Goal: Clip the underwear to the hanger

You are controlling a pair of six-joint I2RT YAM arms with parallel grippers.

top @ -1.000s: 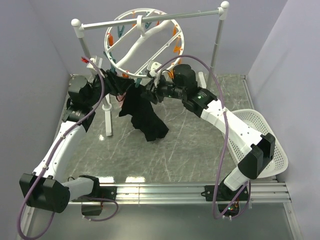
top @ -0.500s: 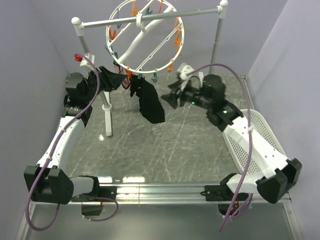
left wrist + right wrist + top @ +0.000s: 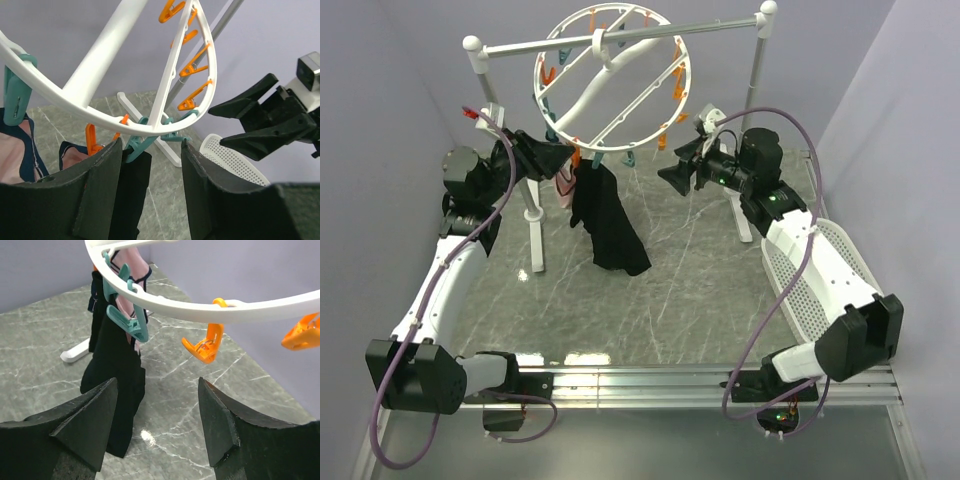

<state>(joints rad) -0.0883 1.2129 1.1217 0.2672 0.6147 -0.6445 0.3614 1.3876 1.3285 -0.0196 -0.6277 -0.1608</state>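
Observation:
The hanger [image 3: 610, 80] is a white ring that hangs from the rail by its hook. The black underwear [image 3: 607, 225] hangs down from a teal clothespin [image 3: 136, 147] at the ring's lower rim, and its lower end hangs just above the floor. My left gripper [image 3: 560, 155] is open and empty, with its jaws on either side of that clothespin [image 3: 151, 145]. My right gripper [image 3: 676, 166] is open and empty, to the right of the underwear and below the ring's rim [image 3: 157, 385]. The underwear [image 3: 115, 380] also shows in the right wrist view.
A small pink garment [image 3: 563, 190] is clipped to the ring beside the underwear. The white-and-silver rail stand [image 3: 752, 90] carries the ring. A white perforated basket [image 3: 820, 270] lies at the right. Orange clothespins [image 3: 205, 347] hang along the rim. Pale lavender walls close in on both sides.
My right gripper has drawn back to the right, away from the underwear. The underwear has dropped from a bunched spread to hang straight from the teal clothespin. The ring has swung back.

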